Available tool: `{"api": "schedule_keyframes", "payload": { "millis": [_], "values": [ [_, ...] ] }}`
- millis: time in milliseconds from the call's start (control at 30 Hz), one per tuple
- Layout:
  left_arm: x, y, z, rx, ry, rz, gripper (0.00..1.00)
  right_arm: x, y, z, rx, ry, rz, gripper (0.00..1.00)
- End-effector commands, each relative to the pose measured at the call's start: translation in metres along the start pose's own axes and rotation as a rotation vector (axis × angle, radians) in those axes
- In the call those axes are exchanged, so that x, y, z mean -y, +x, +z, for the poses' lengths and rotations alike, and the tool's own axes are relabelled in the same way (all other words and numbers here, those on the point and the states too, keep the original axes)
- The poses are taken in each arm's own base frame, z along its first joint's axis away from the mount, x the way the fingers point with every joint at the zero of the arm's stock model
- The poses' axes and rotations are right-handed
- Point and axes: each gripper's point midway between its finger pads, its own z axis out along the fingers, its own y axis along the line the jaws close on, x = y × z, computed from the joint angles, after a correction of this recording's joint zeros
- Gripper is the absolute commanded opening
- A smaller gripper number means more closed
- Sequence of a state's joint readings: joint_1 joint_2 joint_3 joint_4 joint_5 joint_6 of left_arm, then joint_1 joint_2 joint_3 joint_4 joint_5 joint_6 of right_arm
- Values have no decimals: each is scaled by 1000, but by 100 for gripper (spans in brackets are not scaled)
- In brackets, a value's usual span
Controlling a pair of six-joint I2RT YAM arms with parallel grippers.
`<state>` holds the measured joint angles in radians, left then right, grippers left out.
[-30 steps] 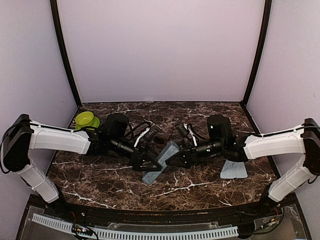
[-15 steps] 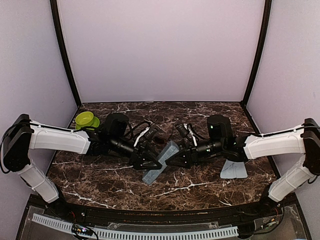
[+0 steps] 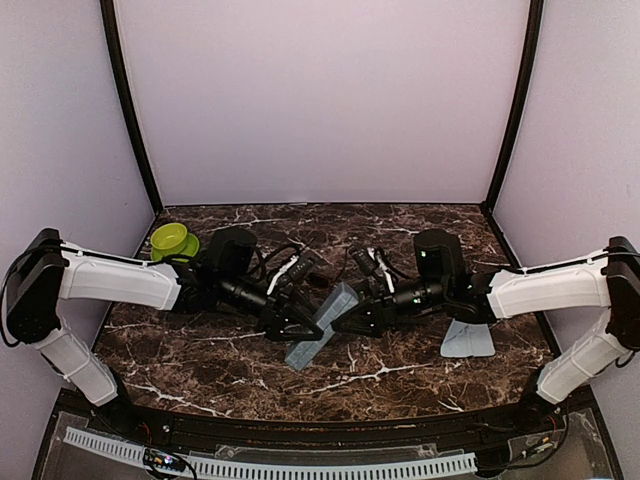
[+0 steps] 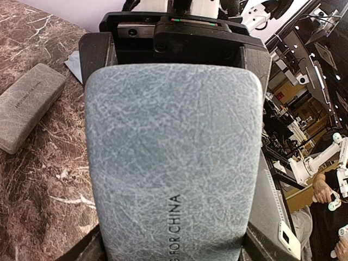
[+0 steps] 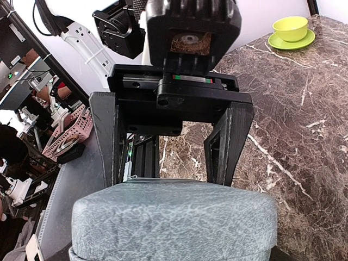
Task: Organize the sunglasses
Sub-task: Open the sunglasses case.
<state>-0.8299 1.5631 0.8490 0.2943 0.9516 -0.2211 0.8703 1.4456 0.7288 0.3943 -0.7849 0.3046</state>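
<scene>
Since a second ago the left gripper [image 3: 297, 323] has drawn its jaws in from wide open - they now press the sides of one end of the blue-grey case [image 4: 168, 163]; nothing else has shifted. The sunglasses [image 3: 287, 270] are hard to pick out: the thin pale and dark shapes just behind the two grippers are the wrist cameras and their brackets, not glasses. The right gripper [image 3: 352, 316] clamps the case's other end, its jaws also set wide across the width, so the case hangs tilted between the arms above the middle of the table. The step in hand looks like readying this case - likely opening it - so that a pair can go inside. Next, one arm would need to hold the body firm while the other works the lid free. A beige case [image 4: 30, 106] lies close beside the action, and a light-blue cloth [image 3: 467, 340] sits under the right arm. A lime-green bowl [image 5: 293, 24] on its saucer [image 5: 291, 41] stands well apart. Both arms crowd the centre, so reaching the glasses may be awkward.
</scene>
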Motion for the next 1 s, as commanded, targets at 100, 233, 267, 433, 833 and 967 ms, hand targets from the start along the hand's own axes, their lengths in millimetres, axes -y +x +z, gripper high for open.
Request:
{"api": "schedule_keyframes", "payload": {
  "millis": [100,233,267,433,833,967],
  "values": [
    [13,-3,-1,14,53,23,67,-7,-6,-1,18,-36,-52,32],
    [13,-3,0,14,64,14,60,-5,1,-1,-10,-30,-63,30],
    [13,-3,0,17,66,13,59,-5,3,-1,-16,-29,-70,30],
    [12,-4,1,33,80,-13,59,-7,8,-2,-41,-35,-95,26],
    [3,-4,-3,63,90,-85,61,-25,18,-12,-48,-102,-196,10],
    [-2,-5,-9,73,79,-96,65,-31,24,-14,-73,-138,-204,8]
  ]
}}
